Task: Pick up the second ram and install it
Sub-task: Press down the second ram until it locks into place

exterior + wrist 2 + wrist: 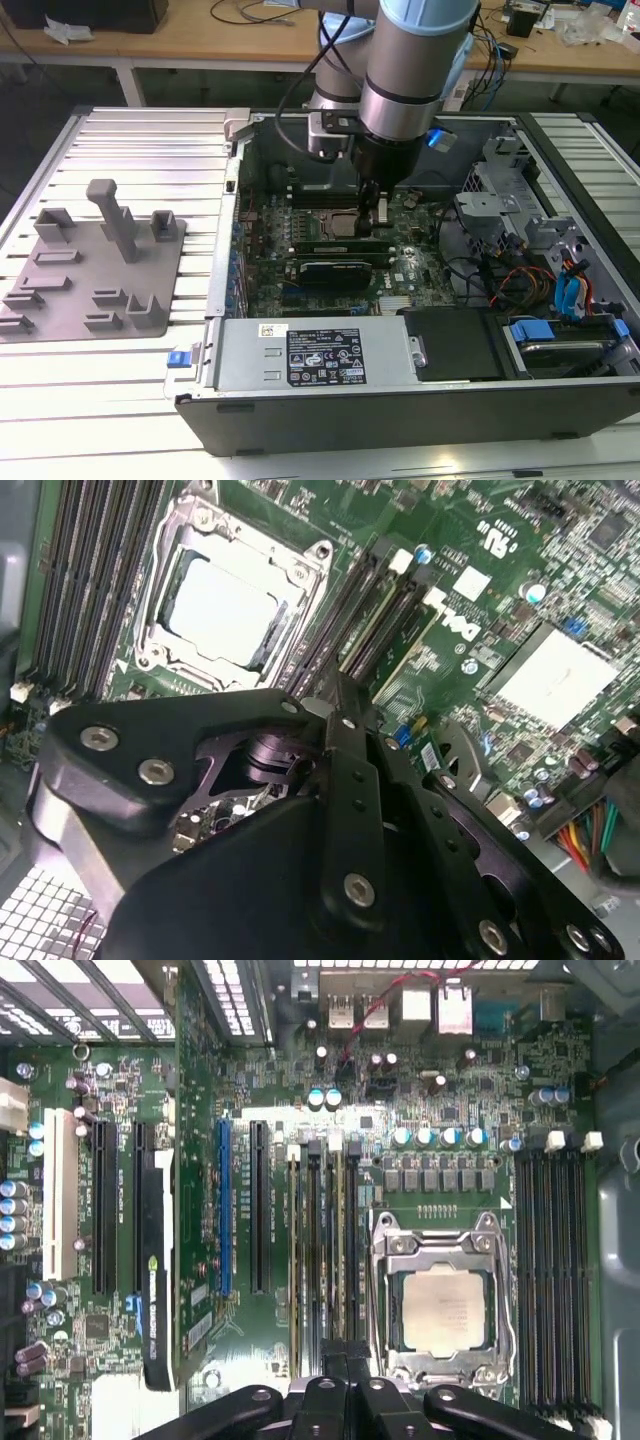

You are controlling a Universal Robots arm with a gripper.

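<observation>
Gripper is down inside the open PC case, over the motherboard approx. mid-board, just beside the CPU socket. In both wrist views the fingers look pressed together, tips sitting right on the memory slots next to the socket. The second ram is a thin stick standing on edge in those slots, running straight out from under the fingertips, i.e. directly below and in line w/ the gripper; can't tell whether it's pinched or only touched. Grey holder tray lies on the slatted table near its edge at the exterior view's left, well apart from the case.
</observation>
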